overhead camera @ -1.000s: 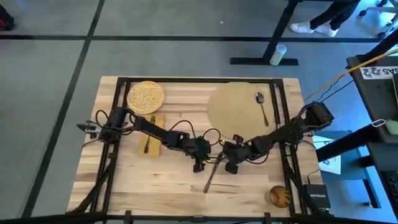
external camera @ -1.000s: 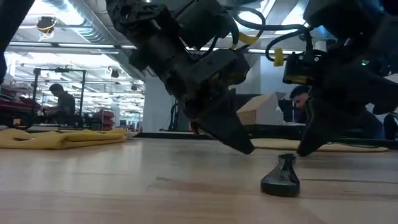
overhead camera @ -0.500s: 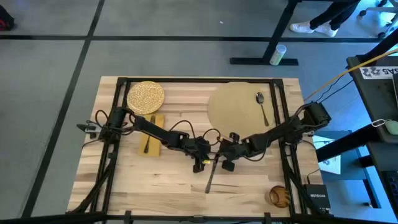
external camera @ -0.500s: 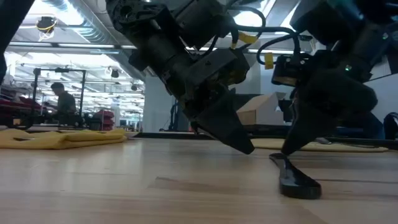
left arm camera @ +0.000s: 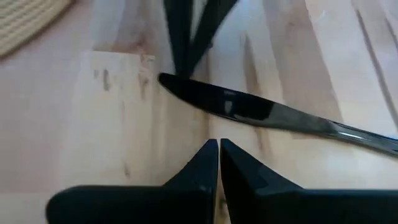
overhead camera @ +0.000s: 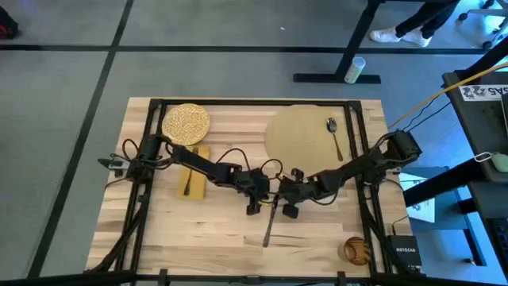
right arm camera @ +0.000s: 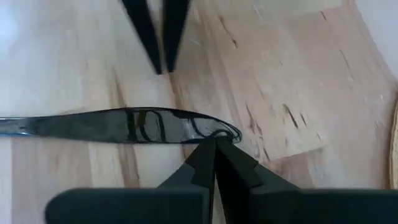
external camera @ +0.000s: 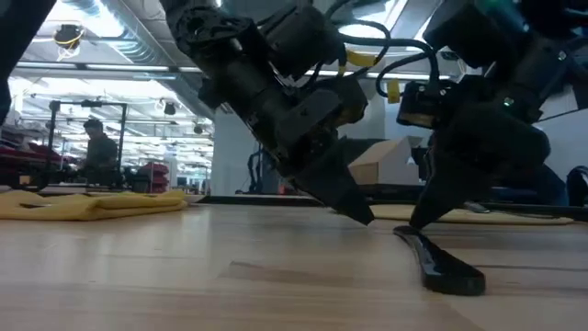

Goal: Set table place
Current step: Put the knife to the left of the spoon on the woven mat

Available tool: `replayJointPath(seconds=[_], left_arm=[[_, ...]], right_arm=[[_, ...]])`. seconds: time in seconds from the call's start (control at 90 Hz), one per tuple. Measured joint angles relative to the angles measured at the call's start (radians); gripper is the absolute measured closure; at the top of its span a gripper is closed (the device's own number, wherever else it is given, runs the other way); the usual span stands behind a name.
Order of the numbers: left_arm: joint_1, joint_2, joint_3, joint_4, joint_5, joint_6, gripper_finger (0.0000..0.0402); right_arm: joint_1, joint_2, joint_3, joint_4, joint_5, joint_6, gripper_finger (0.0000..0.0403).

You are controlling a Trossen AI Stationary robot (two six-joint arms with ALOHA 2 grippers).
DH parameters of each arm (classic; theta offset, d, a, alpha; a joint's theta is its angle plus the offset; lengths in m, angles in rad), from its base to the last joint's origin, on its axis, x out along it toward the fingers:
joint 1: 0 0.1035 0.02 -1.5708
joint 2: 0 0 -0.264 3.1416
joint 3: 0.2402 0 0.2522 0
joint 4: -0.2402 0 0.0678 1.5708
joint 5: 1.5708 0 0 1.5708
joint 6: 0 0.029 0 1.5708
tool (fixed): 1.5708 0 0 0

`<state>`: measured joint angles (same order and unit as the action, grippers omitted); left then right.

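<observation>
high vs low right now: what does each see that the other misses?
Only the high view shows the layout: the round tan mat with a spoon on it, the speckled plate, the yellow napkin with a utensil on it, and a round object at the table's near right corner.

Only the low view shows the room behind, with a person at a bench.

Both show the left gripper and right gripper close together at the dark knife, which lies on the bare wood.
</observation>
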<state>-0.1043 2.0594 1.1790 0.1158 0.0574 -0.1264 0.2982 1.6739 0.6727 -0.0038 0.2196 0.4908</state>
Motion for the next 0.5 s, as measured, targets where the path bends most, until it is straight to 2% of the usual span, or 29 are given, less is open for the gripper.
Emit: replayJointPath(seconds=[0.5], left_arm=[[0.003,0.0,0.0,0.004,0.001,0.019,0.0402]], right_arm=[[-0.06,0.003,-0.001,0.052,-0.064,-0.081,0.0403]])
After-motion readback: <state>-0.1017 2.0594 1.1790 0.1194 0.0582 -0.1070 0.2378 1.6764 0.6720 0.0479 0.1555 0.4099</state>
